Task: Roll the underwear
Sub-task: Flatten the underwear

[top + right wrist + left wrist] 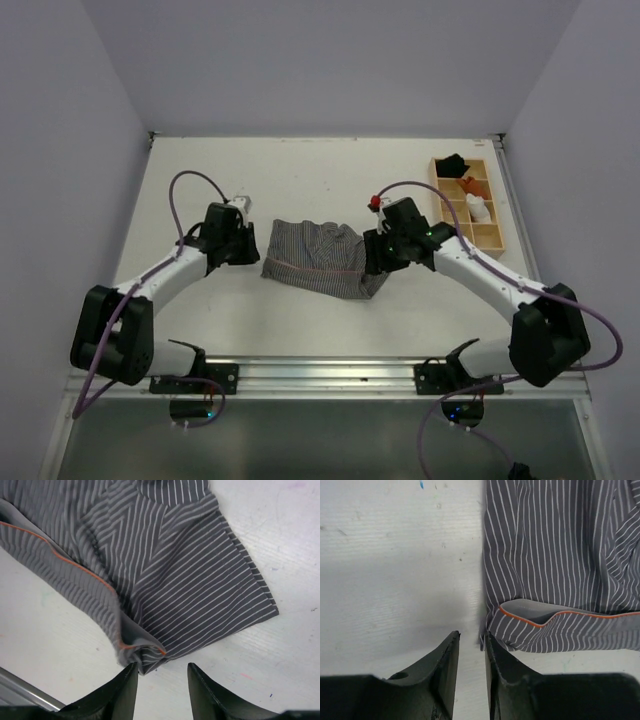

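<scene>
The underwear is grey with fine white stripes and a thin orange trim line, lying flat and a bit crumpled mid-table. My left gripper sits at its left edge, jaws narrowly open with bare table between them; the cloth's near left corner lies just beyond the right finger. My right gripper is at the cloth's right end, open and empty; the folded waistband corner lies just ahead of the left finger, and the striped cloth spreads beyond.
A wooden divided tray stands at the back right with a black bundle, an orange one and a white one. A metal rail runs along the near table edge. White walls enclose the table.
</scene>
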